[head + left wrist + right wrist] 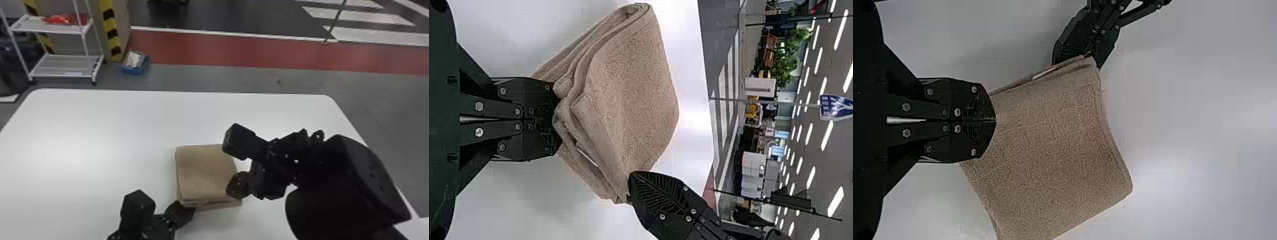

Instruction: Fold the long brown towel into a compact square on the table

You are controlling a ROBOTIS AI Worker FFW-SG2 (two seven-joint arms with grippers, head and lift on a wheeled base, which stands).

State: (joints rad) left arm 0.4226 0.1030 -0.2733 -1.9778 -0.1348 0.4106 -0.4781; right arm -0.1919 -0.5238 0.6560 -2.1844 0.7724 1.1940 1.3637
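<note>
The brown towel [204, 172] is a folded, layered, roughly square stack on the white table. At its near left corner my left gripper [188, 209] is shut on the layers; my right gripper [232, 188] holds its right side near the front corner. In the left wrist view, the closed left gripper [555, 120] meets the stacked edges of the towel [634, 95], whose layers bulge and part slightly. The right wrist view has the right gripper [993, 120] shut at a corner of the towel [1053, 160], covering the pinched part.
The white table [95, 127] extends around the towel. Past its far edge, a white wire shelf [63, 65] and a blue bin [135, 65] stand on the floor. My right forearm spans the table's right side.
</note>
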